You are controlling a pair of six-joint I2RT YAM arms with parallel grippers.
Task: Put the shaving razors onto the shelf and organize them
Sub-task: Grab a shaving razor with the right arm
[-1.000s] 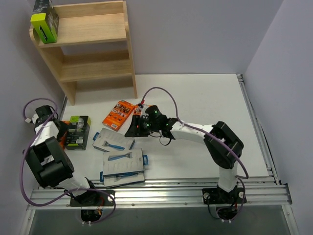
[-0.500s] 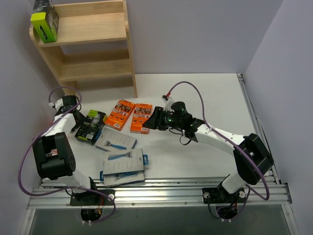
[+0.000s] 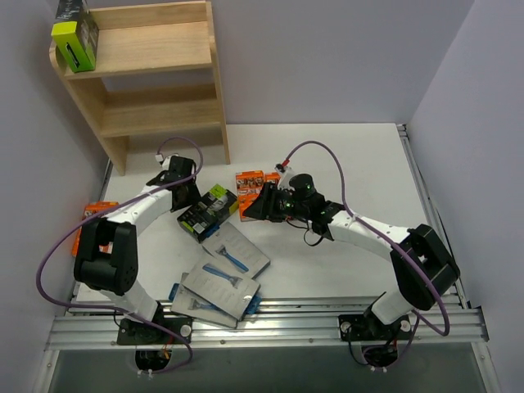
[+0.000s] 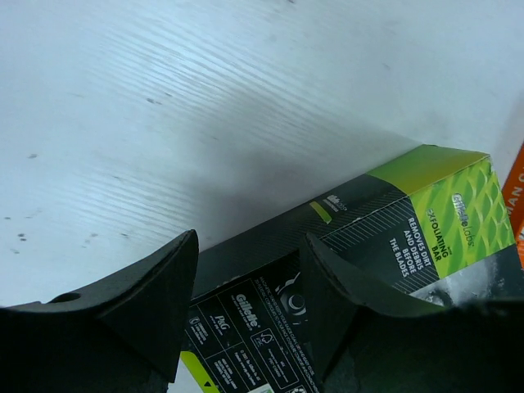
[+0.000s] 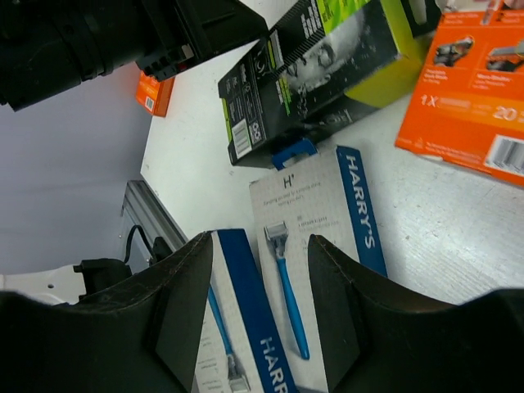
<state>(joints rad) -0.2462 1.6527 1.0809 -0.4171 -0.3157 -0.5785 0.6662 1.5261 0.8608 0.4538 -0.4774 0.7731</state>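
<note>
Left gripper is pushing against the black cardboard box with lime-green sides, low at the white table. The box's long axis slants from near-left to far-right. The light wooden two-tier shelf lies beyond it, a little leftward, nearer to this arm. Right gripper stands parted and empty.

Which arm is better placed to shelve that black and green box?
Left: the left gripper is against the black and green box, and the shelf stands on that side. The right gripper is open by the orange packs.
</note>
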